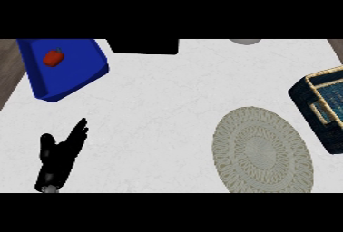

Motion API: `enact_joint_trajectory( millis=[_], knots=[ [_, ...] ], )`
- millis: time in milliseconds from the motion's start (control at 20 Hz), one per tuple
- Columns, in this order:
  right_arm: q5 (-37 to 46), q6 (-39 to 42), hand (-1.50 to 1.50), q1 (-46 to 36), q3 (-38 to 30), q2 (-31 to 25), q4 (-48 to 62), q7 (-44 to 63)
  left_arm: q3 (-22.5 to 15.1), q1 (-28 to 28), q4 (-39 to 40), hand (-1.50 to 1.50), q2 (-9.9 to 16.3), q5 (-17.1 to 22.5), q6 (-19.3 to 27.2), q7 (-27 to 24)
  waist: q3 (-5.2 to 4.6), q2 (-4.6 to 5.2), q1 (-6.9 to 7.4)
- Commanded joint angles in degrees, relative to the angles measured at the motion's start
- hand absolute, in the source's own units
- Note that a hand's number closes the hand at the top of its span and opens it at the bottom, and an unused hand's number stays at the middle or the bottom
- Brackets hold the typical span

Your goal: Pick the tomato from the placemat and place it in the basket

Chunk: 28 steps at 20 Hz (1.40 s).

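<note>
The left hand rests at the table's near left edge, fingers straight and holding nothing. A round woven placemat lies at the near right, bare. The dark basket sits at the right edge. A red vegetable lies on a blue tray at the far left corner.

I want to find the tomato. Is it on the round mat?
No, the round mat has nothing on it; the only red thing in view lies on the blue tray at the far left.
</note>
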Motion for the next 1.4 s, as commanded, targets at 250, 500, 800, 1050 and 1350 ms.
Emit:
enact_joint_trajectory(
  millis=[250, 500, 800, 1050, 1350],
  knots=[
    [2.0, 2.5, 1.50, -8.2, 5.0, 5.1, 18.6, -8.0, -0.4, 2.1, 2.3, 0.00, -1.5, -0.7, 0.1, 2.1, -0.42, 0.28, -0.91],
    [6.9, 1.2, 1.50, -11.1, 7.4, 8.4, 25.4, -15.2, 2.0, -0.6, 6.6, 0.00, -0.6, 0.4, -1.6, 2.1, -0.44, 0.34, -1.22],
    [20.1, -2.6, 1.50, -10.4, 11.2, 2.2, 33.4, -24.2, -0.1, 0.8, 2.4, 0.00, -2.0, -1.7, 0.0, 2.8, -0.36, 0.52, -0.72],
    [24.8, -5.1, -1.50, -12.8, 12.5, 2.6, 38.9, -33.5, -0.2, 0.8, 4.7, 0.00, -3.4, -2.0, 0.2, 2.2, -0.37, 0.48, -0.87],
    [24.3, -2.4, -1.50, -18.6, 9.5, 0.5, 51.0, -39.1, 2.3, 0.5, 3.9, 0.00, -0.8, -1.1, -2.1, 2.4, -0.37, 0.44, -0.79]
  ],
)
